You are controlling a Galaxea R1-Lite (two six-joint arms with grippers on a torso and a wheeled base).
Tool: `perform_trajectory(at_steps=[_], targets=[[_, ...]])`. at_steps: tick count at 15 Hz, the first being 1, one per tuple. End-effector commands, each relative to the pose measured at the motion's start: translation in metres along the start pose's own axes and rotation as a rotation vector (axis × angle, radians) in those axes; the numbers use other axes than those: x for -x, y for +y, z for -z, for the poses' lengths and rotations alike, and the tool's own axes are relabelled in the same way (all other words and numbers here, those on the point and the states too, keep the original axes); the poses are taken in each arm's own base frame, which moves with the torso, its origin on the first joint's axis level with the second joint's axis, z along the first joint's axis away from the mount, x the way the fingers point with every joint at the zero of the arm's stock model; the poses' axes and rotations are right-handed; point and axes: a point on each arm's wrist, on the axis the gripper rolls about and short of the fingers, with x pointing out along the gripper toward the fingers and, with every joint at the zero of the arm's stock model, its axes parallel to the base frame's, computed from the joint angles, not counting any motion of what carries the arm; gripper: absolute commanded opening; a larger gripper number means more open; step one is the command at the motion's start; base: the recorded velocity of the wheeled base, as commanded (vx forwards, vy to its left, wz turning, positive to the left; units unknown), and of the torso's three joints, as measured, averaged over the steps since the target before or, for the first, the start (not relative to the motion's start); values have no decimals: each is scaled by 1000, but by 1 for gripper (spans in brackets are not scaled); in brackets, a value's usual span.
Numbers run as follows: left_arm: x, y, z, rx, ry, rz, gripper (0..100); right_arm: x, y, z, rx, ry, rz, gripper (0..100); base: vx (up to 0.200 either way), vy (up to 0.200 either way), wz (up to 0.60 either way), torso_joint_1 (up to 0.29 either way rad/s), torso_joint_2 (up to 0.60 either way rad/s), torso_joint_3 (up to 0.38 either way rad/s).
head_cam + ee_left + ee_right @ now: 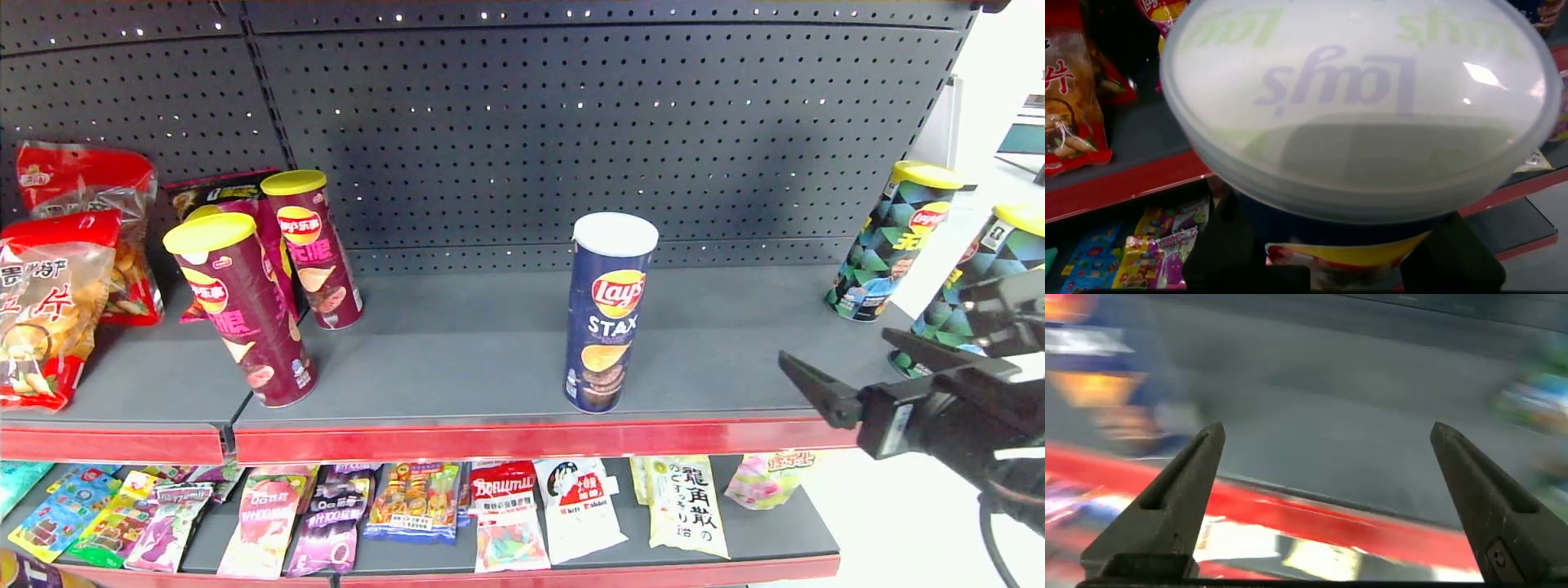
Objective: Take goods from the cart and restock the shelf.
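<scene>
Plastic-lidded chip can (1360, 106) is sitting pinched in the left gripper (1347, 257); right gripper (837, 351) is hanging spread beside the teal cans (894, 237), maybe risking a knock-over.

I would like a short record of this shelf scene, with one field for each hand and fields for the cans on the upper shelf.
left hand: shut on a dark cylindrical chip can with a translucent white plastic lid
right hand: open, empty, in front of the grey upper shelf with a red edge
shelf centre: blue cylindrical chip can with a white lid, upright
shelf left: two maroon cans with yellow lids
shelf right: two green-patterned cans with yellow lids
</scene>
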Motion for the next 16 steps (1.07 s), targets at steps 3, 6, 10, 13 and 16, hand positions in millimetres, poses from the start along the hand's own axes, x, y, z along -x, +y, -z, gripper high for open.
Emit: perform_trajectory(at_steps=[3,6,10,13,16], targets=[[0,0,-9,0,-22,48,0,53,-65,33,-36,-30,83,100,0,0,0,0,0,0],[-3,3,-25,-1,-34,74,0,83,-59,61,-51,-21,44,100,0,0,0,0,0,0],[-7,4,-39,1,-45,113,0,106,-51,72,2,7,70,100,0,0,0,0,0,0],[-6,3,-37,53,-46,146,0,134,-40,85,71,-41,69,100,0,0,0,0,0,0],[-8,3,-35,64,-28,150,0,163,-27,117,63,-67,177,100,0,0,0,0,0,0]])
